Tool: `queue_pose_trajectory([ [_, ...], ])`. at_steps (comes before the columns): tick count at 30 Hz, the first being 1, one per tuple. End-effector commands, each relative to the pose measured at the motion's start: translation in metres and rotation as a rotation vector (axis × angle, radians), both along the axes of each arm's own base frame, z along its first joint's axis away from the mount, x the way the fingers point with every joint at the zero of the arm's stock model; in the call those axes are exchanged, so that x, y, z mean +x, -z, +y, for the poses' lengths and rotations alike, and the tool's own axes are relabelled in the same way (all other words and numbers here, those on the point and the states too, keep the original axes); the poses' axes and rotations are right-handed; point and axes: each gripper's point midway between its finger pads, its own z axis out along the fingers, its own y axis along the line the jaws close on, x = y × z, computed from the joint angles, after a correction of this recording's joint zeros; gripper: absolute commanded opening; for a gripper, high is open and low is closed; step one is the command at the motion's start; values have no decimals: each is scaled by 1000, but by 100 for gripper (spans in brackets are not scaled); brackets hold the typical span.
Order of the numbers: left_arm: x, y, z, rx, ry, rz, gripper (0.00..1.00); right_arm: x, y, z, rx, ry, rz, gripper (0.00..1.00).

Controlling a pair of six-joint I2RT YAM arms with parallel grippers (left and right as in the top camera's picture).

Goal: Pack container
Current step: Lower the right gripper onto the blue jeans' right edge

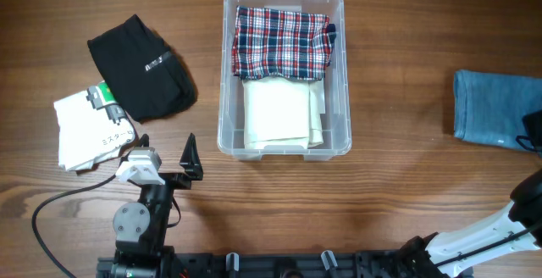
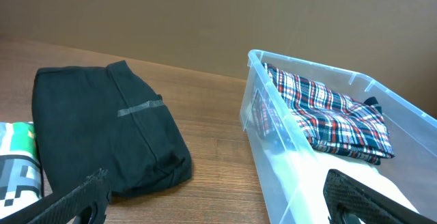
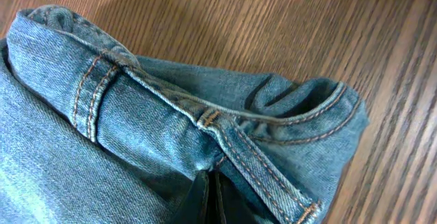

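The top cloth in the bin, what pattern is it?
A red, white and navy plaid cloth; clearest overhead.

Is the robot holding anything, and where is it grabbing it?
The right hand seems to pinch the jeans at a seamed edge. The left hand holds nothing.

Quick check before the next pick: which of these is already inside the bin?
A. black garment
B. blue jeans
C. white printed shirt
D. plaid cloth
D: the plaid cloth lies inside the container at its far end, with a cream folded piece at the near end.
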Motion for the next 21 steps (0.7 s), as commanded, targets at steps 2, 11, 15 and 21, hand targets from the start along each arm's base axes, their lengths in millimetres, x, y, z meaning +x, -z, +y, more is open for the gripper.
queue_pose_trajectory([
  [2,0,2,0,15,4,-1,100,34,42,94,274,-175,3,5],
  [11,0,2,0,15,4,-1,100,49,51,179,374,-300,133,4],
  [15,0,2,0,15,4,-1,100,48,39,180,368,-303,132,4],
  [21,0,2,0,15,4,-1,100,56,-20,152,122,-417,101,4],
])
